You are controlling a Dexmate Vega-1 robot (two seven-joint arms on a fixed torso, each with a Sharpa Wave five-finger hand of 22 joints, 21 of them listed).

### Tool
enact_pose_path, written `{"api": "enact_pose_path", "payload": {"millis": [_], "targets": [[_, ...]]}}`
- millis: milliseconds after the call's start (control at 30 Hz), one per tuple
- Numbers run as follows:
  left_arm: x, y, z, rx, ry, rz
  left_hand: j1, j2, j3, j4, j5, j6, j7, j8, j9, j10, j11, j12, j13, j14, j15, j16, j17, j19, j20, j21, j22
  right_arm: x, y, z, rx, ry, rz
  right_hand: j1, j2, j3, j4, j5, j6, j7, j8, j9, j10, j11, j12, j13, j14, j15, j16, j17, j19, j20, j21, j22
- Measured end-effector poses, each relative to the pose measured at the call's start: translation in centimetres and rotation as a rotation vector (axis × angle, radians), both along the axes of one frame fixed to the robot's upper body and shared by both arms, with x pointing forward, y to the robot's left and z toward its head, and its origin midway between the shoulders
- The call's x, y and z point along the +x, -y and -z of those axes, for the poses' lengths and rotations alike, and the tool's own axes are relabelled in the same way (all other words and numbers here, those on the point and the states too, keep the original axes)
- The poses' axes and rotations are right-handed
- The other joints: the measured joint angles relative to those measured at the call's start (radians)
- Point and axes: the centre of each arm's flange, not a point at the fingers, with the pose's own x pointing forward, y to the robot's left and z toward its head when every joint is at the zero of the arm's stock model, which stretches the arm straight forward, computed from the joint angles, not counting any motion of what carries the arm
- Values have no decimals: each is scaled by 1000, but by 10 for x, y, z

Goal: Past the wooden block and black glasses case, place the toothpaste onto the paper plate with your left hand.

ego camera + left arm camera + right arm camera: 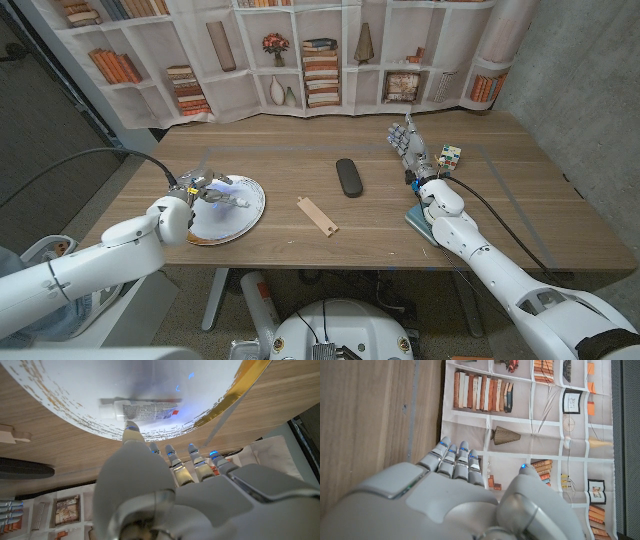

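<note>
- My left hand (203,187) hovers over the back left part of the paper plate (252,207); in the left wrist view its fingers (173,457) reach toward the plate and lie apart, with nothing between them.
- The toothpaste (140,409) lies on its side on the white face of the plate, cap end pointing one way along the plate. One fingertip (131,427) is right at the tube; I cannot tell whether it touches.
- Judgement: the tube lies on the plate with no grasp on it, so the placement step looks complete or nearly so. The hand is low and close, consistent with a release that avoids a drop or roll.
- Judgement: the flat-lying tube should stay put; the plate's shallow rim limits any roll.
- The wooden block (318,216) and the black glasses case (348,177) lie on the table (300,140) toward the middle, well apart from the plate.
- My right hand (413,150) is held level with fingers toward the back and apart, holding nothing, near a small multicoloured cube (450,155), clear of the work area.
</note>
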Motion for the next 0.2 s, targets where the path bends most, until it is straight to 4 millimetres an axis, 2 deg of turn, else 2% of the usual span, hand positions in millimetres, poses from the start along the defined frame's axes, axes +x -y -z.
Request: {"api": "enact_pose_path", "payload": {"millis": [100,200], "targets": [[-1,0,-2,-6,7,7,-8,6,-5,5,7,-20,1,0,0,-17,11,0,0,-12,2,0,0,-15,5,0,0,-1,0,0,0,0,1,0,0,0,0,0,0,0,0,0,0,0,0,0,0,0,0,0,0,0,0,0],[-1,-1,-5,-11,14,13,-8,6,-6,12,8,-29,-2,0,0,-24,7,5,0,-16,-2,0,0,-15,5,0,0,-2,0,1,-1,-2,3,0,0,0,0,0,0,0,0,0,0,0,0,0,0,0,0,0,0,0,0,0]]}}
